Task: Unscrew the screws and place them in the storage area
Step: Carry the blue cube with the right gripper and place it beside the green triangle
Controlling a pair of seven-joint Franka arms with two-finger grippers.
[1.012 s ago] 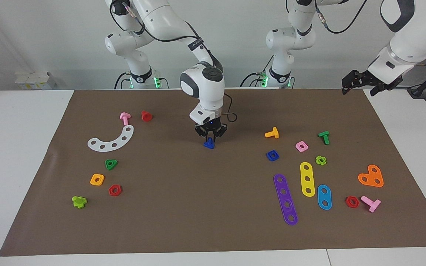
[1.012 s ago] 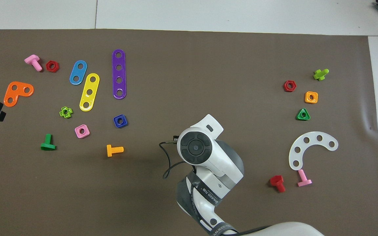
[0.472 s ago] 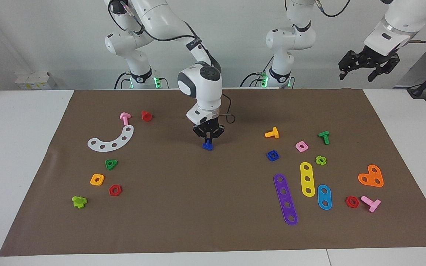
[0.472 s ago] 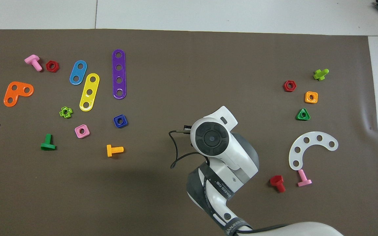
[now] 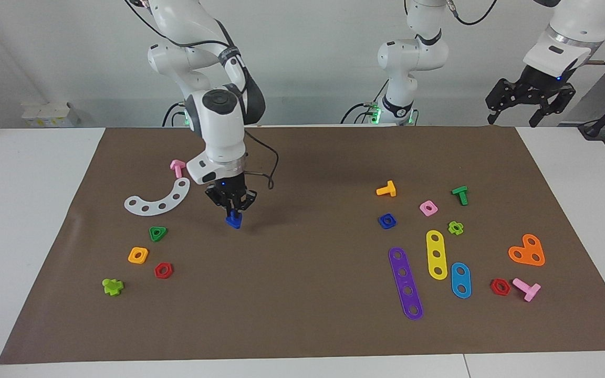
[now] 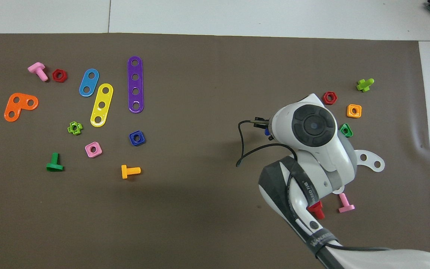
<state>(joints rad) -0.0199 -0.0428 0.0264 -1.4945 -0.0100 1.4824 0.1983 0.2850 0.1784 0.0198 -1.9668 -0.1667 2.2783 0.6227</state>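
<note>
While the right gripper (image 5: 232, 209) hangs over the brown paper mat (image 5: 302, 325) toward the right arm's end of the table, its fingertips are pinched together on the shaft of a dark-blue screw (image 5: 233, 222), which points straight down out of the jaws with its flat triangular head lowest. In the facing view the screw's long axis stands close to upright, running from twelve to six o'clock, and the head hangs well above the mat. The loose pieces that mark the storage area lie from the screw at about nine to eight o'clock in that view: the white curved strip (image 5: 159, 199), the green triangular nut (image 5: 158, 233), the orange square nut (image 5: 138, 255) and the red hexagonal nut (image 5: 163, 270). So the coming set-down probably comes after a further carry that way. The left gripper (image 5: 531, 102), fingers spread and holding nothing, waits high over the left arm's end.
</note>
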